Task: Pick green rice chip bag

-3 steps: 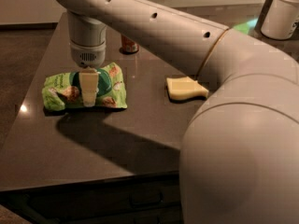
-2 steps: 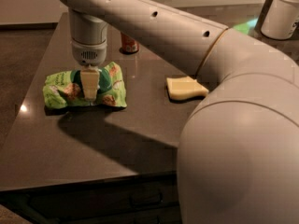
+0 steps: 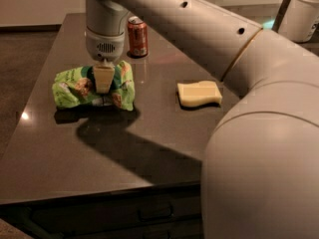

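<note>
I have the gripper (image 3: 103,78) down on the green rice chip bag (image 3: 75,87), just this side of the red soda can (image 3: 137,36) and a little to its left in my view; the wrist housing above it stands level with the can and close beside it. One pale finger (image 3: 103,79) runs down the front of the bag over its dark green circle; the other finger is hidden behind the bag. The jaws look closed on the bag's middle, pinching it so both crinkled ends bulge out sideways. The bag's shadow falls on the dark table (image 3: 99,158) below it, nearer me than the can; I cannot tell whether the bag's underside touches the surface. The can stands upright, apart from the bag. A pale yellow block (image 3: 199,93) lies flat to the right of the can and nearer me, well apart from the bag; a white container (image 3: 304,14) stands far right of the can.
</note>
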Controlling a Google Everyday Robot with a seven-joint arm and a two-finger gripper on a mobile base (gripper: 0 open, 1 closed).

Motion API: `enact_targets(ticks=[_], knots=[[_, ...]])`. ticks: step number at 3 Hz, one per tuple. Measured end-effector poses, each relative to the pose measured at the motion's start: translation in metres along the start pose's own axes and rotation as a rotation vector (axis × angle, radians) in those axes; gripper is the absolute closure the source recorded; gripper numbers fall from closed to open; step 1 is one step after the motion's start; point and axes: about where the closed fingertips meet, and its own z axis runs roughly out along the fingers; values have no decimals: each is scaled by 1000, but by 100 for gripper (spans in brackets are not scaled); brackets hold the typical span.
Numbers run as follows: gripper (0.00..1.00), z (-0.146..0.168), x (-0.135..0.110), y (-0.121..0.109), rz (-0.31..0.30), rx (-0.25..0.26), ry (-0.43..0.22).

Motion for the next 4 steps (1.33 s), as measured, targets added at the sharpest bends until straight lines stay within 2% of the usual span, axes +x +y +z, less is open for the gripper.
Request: enact_targets(ticks=[1, 2, 4], knots=[[100, -36, -8, 11, -63, -3, -64], [100, -75, -24, 21, -146, 9, -131], [100, -120, -50, 26, -256, 44, -227]])
